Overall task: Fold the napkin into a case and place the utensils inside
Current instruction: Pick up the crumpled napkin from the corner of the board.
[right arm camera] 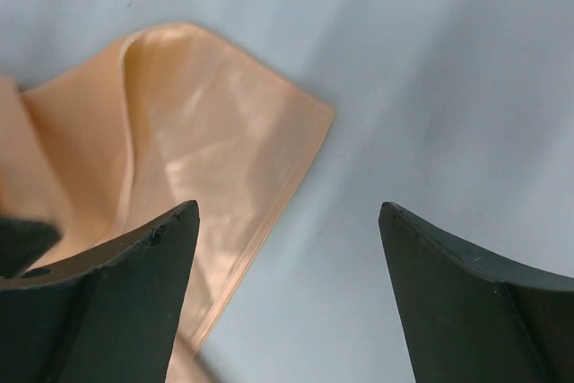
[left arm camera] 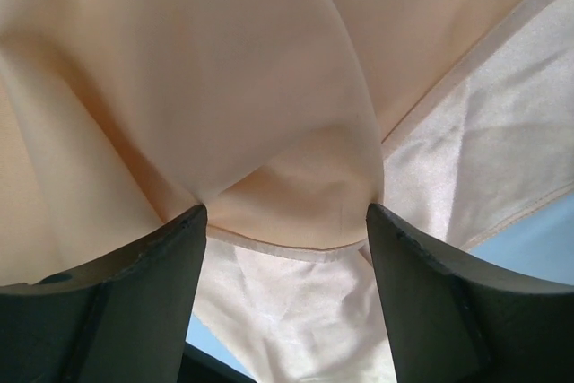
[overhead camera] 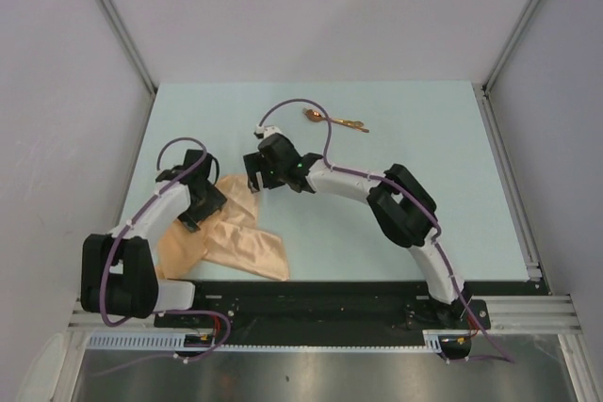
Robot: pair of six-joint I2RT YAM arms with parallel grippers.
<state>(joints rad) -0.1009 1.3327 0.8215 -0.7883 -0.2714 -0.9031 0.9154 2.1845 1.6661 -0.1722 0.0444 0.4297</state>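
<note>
The peach-orange napkin (overhead camera: 243, 244) lies crumpled on the light blue table at the front left. My left gripper (overhead camera: 200, 209) is over its left part. In the left wrist view the jaws stand wide apart (left arm camera: 285, 213), with a raised fold of the napkin (left arm camera: 269, 87) bulging between the fingertips. My right gripper (overhead camera: 254, 179) hovers at the napkin's far corner. In the right wrist view it is open and empty (right arm camera: 287, 208), with the napkin corner (right arm camera: 197, 150) by its left finger. The copper-gold utensils (overhead camera: 335, 120) lie together at the back of the table, apart from both grippers.
The light blue table (overhead camera: 424, 148) is bounded by grey walls at left, back and right. A black rail (overhead camera: 320, 294) with the arm bases runs along the near edge. A metal frame strip (overhead camera: 509, 185) lines the right side.
</note>
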